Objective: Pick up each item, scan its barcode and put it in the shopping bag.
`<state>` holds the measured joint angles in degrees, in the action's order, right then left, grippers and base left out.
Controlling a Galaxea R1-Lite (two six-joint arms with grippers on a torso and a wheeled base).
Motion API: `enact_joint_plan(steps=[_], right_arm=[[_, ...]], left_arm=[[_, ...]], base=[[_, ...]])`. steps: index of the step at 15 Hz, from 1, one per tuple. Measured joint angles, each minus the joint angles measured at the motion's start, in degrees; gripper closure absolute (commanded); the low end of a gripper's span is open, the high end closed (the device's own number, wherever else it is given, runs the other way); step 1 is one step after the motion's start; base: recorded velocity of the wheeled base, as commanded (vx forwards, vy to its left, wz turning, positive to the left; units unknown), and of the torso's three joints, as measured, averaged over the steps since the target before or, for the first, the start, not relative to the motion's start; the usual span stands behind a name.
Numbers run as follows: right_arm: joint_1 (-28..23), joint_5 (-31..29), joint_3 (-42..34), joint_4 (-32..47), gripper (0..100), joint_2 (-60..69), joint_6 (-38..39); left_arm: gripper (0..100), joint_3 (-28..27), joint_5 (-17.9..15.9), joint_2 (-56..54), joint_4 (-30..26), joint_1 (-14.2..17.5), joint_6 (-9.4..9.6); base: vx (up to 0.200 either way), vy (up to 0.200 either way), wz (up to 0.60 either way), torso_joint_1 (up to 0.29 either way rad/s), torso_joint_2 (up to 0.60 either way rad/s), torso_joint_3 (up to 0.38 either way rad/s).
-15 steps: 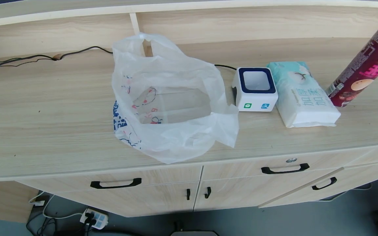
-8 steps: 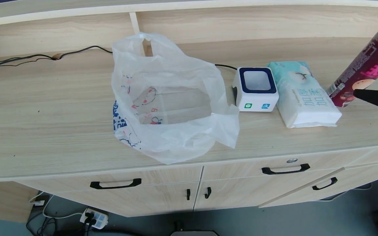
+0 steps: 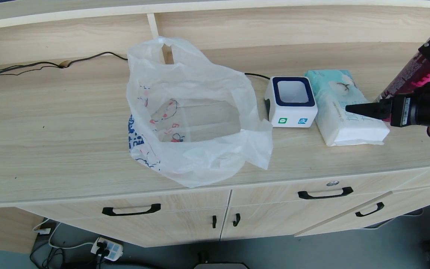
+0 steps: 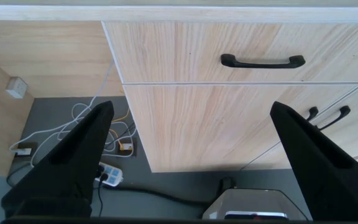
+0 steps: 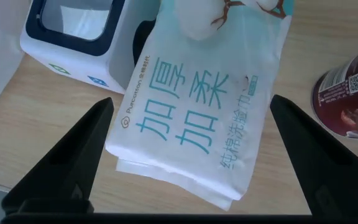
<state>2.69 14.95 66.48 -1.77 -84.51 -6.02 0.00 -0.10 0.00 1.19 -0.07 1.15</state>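
Bright, even indoor light, soft faint shadows, bowed edges in head view.

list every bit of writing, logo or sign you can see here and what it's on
tissue pack: large teal Chinese characters, with a smaller line of characters beneath them
scanner: two small square icons, one green and one blue, no words
chips can: a QR code; the fine print is too small to read
shopping bag: blue and red printing, crumpled, unreadable

Chip can half hidden behind right arm, cut by frame edge.
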Motion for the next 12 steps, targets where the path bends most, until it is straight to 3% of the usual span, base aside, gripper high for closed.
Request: enact_joint_plan(steps=[12], right_arm=[[1.0,-0.3,5.2,0.5,0,-5.9,-0.1]], left_arm=[[0,0.0,0.0,0.0,0.0,0.0,0.0]], base=[[0.0,0.0,0.0,0.0,0.0,0.0]])
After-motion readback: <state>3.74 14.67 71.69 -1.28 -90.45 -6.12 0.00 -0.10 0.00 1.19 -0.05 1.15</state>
